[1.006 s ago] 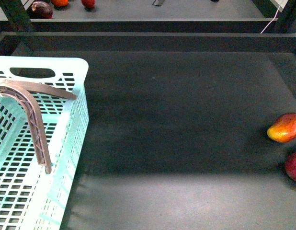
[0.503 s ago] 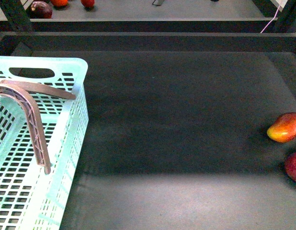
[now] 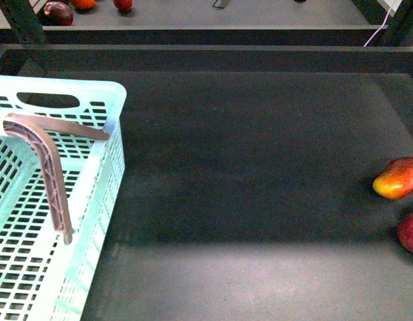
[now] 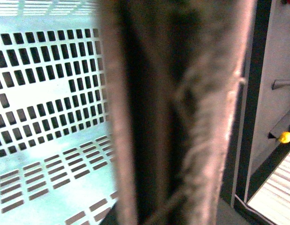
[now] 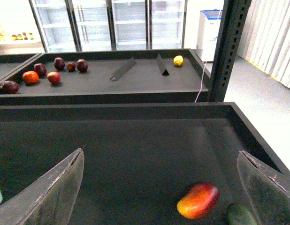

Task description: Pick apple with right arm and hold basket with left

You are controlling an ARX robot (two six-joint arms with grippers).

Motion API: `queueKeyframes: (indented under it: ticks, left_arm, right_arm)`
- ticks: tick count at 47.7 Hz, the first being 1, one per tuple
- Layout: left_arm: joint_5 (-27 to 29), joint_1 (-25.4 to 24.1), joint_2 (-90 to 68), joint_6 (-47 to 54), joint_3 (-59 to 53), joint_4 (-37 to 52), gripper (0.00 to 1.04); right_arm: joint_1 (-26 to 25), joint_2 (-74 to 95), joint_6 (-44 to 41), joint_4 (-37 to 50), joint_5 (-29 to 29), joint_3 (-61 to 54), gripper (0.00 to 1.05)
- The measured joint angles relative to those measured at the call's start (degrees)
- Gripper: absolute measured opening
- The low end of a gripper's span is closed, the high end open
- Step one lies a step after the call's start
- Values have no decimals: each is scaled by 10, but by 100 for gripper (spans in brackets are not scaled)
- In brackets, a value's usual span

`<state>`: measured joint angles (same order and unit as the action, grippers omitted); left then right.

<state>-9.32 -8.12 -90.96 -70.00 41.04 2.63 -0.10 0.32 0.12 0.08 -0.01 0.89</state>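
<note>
Right gripper (image 5: 160, 152): jaws spread wide, nothing between them, hanging above the dark matte shelf deck (image 3: 260, 167).

Left gripper: its fingers are closed around the basket handle. The left wrist camera is pressed up close to the brownish-grey ribbed curved handle (image 4: 173, 117), blurred, with slotted wall behind it.

Large pale mint-aqua slotted plastic basket (image 3: 107, 167): far left of the deck, handle raised over its inside.

Round deep-red glossy apple (image 3: 411, 233): far right edge of the front view, cut by the frame. It sits just beside the oval yellow-orange-to-red mango-like fruit (image 3: 397, 178), on the side nearer me, well apart from the basket. This is the right arm's side, so the right arm is the nearer one.

In the right wrist view the mango-like fruit lies ahead between the finger lines, its long axis slanted. A dark green rounded shape beside it at the frame edge is not the apple.

Judgement: the reach goes down and outward, past the oval fruit. The apple is round, so any jaw angle should serve. The risk is nudging its neighbour.
</note>
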Motion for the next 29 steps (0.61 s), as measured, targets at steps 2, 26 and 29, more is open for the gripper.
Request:
queueKeyframes:
  ticks: [2, 26, 29]
  left_arm:
    - [2, 15, 10, 3, 1, -3, 6]
    - [15, 248, 99, 10, 103, -65, 6]
    - [14, 275, 99, 13, 115, -63, 6]
  right_arm:
    - [0, 0, 0, 0, 0, 0, 96]
    - [0, 0, 0, 0, 0, 0, 96]
    - [0, 0, 0, 0, 0, 0, 96]
